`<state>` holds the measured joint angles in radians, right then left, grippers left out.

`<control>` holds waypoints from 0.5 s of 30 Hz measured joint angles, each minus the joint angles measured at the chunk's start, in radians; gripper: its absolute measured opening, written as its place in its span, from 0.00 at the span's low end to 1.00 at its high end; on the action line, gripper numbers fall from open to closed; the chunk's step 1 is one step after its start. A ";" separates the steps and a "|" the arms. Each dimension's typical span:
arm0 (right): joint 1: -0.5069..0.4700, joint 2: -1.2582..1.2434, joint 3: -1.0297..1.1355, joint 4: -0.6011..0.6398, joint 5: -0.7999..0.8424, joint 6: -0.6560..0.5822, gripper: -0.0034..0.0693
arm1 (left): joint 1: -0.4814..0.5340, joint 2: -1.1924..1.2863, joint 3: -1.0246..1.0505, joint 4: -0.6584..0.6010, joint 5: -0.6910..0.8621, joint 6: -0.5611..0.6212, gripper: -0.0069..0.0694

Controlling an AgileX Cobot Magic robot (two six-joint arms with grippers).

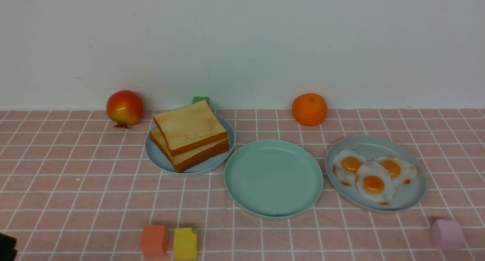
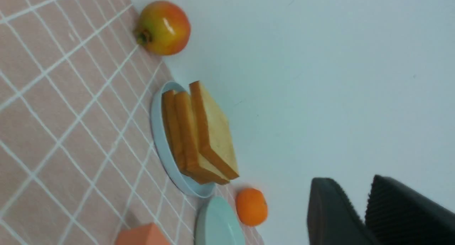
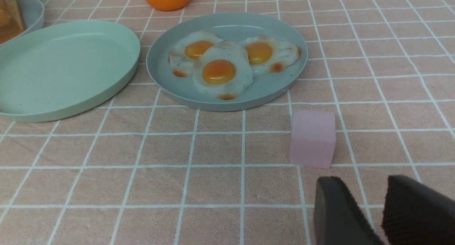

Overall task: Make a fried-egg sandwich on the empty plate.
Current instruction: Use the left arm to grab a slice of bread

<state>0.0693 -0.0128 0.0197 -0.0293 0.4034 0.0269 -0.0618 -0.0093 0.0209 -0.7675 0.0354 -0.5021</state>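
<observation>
Mint-green plate (image 1: 273,177): one, bare, just below the middle of the front view, between the two other plates.
Blue-grey plates: two. The left plate (image 1: 159,160) sits left of centre, and the right plate (image 1: 411,200) sits right of centre. Each is just beside the green one.
Toast slices (image 1: 189,128): three crusts can be counted in the left wrist view. They are stacked askew on the left plate.
Fried eggs (image 1: 373,183): three, overlapping, all on the right plate.
Fruit: two. A red-yellow fruit (image 1: 124,107) is at the upper left by the wall, and an orange (image 1: 309,109) is at the upper right of centre.
Blocks: four. An orange block (image 1: 153,241) and a yellow block (image 1: 185,243) stand side by side at the lower left. A pink block (image 1: 447,234) is at the lower right. A green block (image 1: 200,99) is half hidden behind the toast.
Left gripper (image 2: 352,191): one. Its two dark fingers stand partly apart with nothing between them.
Right gripper (image 3: 362,191): one. Its fingers are partly apart and empty, near the pink block.
Cloth (image 1: 75,177): one, pink with white checks.
</observation>
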 joint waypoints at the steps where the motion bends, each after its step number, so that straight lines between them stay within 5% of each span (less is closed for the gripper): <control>1: 0.000 0.000 0.000 0.000 0.000 0.000 0.38 | -0.003 0.000 -0.014 -0.002 0.021 0.004 0.32; 4: 0.000 0.000 0.000 0.000 0.000 0.000 0.38 | -0.034 0.073 -0.153 0.039 0.178 0.115 0.11; 15: 0.000 0.000 0.000 0.000 0.000 0.000 0.38 | -0.050 0.777 -0.618 0.174 0.653 0.630 0.11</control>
<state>0.0693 -0.0128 0.0197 -0.0293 0.4034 0.0269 -0.1121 0.7680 -0.5971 -0.5935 0.6887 0.1277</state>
